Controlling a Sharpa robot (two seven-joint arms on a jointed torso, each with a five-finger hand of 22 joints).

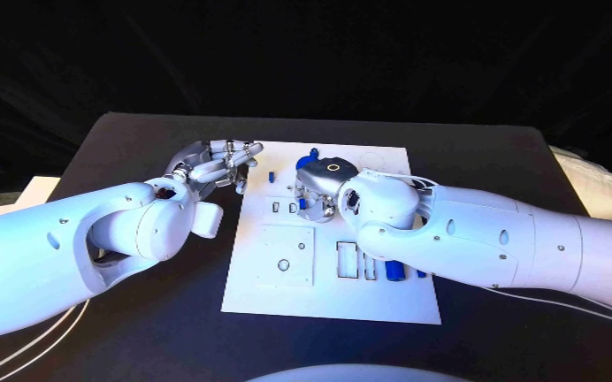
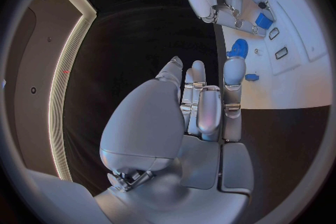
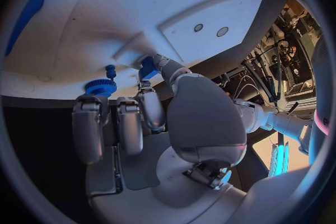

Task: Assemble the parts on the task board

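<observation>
The right hand (image 3: 150,117) pinched a small blue part (image 3: 147,67) above the task board (image 1: 383,302), a light, stiff, probably slippery piece best gripped by its sides, while the left hand (image 1: 214,168) hovered spread, holding nothing.

Head cam looks steeply down from above onto the table (image 1: 153,329) w/ the task board (image 1: 334,298) centred, mid-range. Each wrist cam sits behind its own hand, fisheye, v. close, facing along the fingers toward the board. All three share the board's far part.
</observation>
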